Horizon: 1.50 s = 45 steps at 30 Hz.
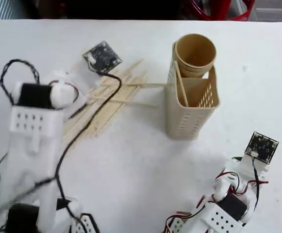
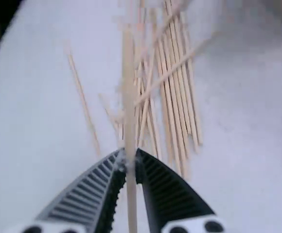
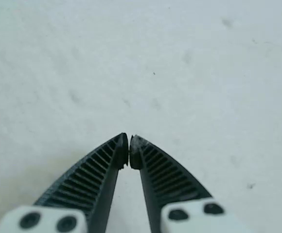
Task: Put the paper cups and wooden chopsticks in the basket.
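Thin pale chopsticks (image 2: 172, 87), loosely heaped

a robotics test bench, most likely a lab or workshop. a plain white table (image 1: 131, 184) carries two small white arms, the left arm (image 1: 31, 126) and the right arm (image 1: 226, 213), with loose red and black wires (image 1: 238, 186) and an uncovered camera board (image 1: 261, 145) at the wrist. far beyond the right gripper (image 3: 129, 151), past the table edge, the room is dark with a red plastic object (image 1: 219, 9).
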Tool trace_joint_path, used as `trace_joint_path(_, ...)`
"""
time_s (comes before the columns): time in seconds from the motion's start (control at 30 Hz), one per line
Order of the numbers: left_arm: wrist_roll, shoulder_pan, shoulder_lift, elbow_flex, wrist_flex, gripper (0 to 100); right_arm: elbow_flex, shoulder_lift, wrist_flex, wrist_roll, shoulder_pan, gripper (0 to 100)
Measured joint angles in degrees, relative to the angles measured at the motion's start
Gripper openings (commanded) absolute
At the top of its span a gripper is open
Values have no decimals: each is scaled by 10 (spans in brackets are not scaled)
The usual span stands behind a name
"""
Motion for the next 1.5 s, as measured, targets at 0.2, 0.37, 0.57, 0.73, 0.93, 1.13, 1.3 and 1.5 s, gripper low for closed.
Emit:
trace_joint_path(0.2,127,119,-107,-53,-13,22,0,0,0,0,0,21)
trace_joint_path(0.37,229,218,-117,-57,-152,22,0,0,0,0,1,21)
trace_joint_path(0.57,299,324,-117,6,-445,22,0,0,0,0,0,21)
trace_joint_path(0.73,305,382,-86,30,-610,23,0,0,0,0,0,21)
trace_joint_path(0.93,329,390,54,-34,-640,23,0,0,0,0,1,21)
trace_joint_path(1.13,361,390,142,-83,-622,24,0,0,0,0,1,21)
trace_joint_path(1.3,361,390,145,-83,-598,24,0,0,0,0,0,21)
trace_joint_path(1.5,368,385,145,-83,-569,99,0,0,0,0,0,21)
